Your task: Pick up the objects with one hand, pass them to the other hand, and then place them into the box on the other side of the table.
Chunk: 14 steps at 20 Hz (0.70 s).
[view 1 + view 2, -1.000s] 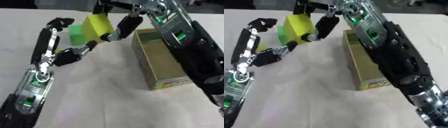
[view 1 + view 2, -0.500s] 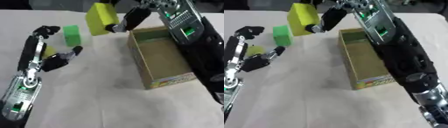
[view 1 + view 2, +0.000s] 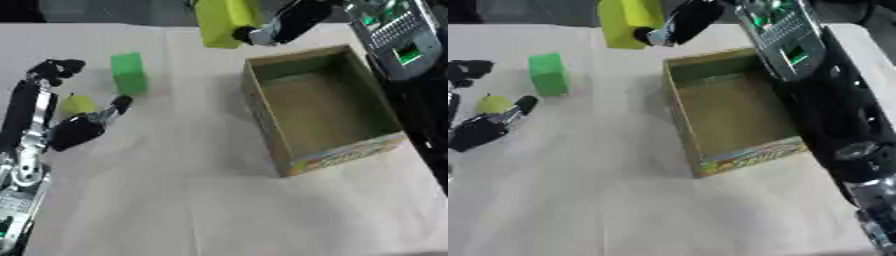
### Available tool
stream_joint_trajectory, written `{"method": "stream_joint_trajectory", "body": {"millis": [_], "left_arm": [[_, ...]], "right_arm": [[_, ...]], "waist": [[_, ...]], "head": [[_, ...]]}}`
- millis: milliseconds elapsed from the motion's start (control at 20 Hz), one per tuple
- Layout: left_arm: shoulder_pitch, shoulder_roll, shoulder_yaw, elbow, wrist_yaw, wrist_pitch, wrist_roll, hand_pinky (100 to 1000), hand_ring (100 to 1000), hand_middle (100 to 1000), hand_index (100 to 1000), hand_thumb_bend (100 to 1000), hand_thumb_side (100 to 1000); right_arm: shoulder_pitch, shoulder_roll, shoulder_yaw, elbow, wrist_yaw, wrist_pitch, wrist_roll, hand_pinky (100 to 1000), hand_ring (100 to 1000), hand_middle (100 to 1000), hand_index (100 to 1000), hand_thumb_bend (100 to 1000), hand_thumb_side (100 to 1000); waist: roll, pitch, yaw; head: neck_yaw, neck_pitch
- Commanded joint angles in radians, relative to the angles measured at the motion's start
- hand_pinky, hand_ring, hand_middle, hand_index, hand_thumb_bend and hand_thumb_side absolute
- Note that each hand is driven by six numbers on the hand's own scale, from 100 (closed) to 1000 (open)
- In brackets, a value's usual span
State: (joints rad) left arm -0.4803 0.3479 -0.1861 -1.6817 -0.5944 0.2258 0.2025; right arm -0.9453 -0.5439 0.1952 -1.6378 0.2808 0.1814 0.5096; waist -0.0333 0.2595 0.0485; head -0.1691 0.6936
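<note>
My right hand [image 3: 284, 22] reaches in from the upper right and is shut on a yellow-green block [image 3: 224, 21], held in the air past the far left corner of the open cardboard box [image 3: 273, 125]. The box stands at the right and nothing shows inside it. My left hand [image 3: 70, 127] hovers low at the left with fingers spread and nothing in it. A green block [image 3: 129, 73] stands upright on the table just beyond that hand. A small yellow-green round object [image 3: 76, 104] lies on the table, seen between the thumb and fingers of the left hand.
A pale cloth covers the table [image 3: 201, 200]. My right forearm [image 3: 798, 45] with its circuit boards runs down the right side, above and beside the box.
My right hand has carried the yellow-green block up and to the right, toward the box. My left hand has drawn back to the left and down, away from the block. The camera has tilted.
</note>
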Motion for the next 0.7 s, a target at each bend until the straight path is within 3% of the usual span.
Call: {"method": "stream_joint_trajectory", "body": {"millis": [50,150,200,250,700], "left_arm": [[-0.002,0.037,0.025,-0.028,0.012,0.005,0.016,800,767,696,788,655,607],[0.002,0.049,0.034,-0.033,0.020,0.009,0.023,802,768,697,784,632,612],[0.004,0.054,0.039,-0.037,0.024,0.011,0.027,802,768,697,782,574,643],[0.005,0.060,0.043,-0.041,0.027,0.013,0.031,802,768,697,781,623,611],[0.017,0.107,0.093,-0.083,0.068,0.039,0.081,800,766,695,780,600,611]], "right_arm": [[0.005,-0.069,-0.043,-0.029,-0.041,0.017,-0.024,828,645,546,620,272,100],[0.023,-0.094,-0.058,-0.028,-0.064,0.026,-0.031,829,644,546,620,272,100],[0.031,-0.106,-0.065,-0.027,-0.074,0.029,-0.035,829,644,546,621,272,100],[0.038,-0.117,-0.070,-0.025,-0.081,0.031,-0.039,829,645,547,621,272,100],[0.092,-0.198,-0.096,0.007,-0.109,0.026,-0.051,827,649,550,624,273,100]], "waist": [[0.014,-0.008,-0.002],[0.015,-0.008,-0.002],[0.016,-0.008,-0.002],[0.017,-0.008,-0.001],[0.021,-0.006,0.001]], "head": [[-0.019,0.002],[-0.024,0.004],[-0.026,0.004],[-0.027,0.004],[-0.038,0.001]]}}
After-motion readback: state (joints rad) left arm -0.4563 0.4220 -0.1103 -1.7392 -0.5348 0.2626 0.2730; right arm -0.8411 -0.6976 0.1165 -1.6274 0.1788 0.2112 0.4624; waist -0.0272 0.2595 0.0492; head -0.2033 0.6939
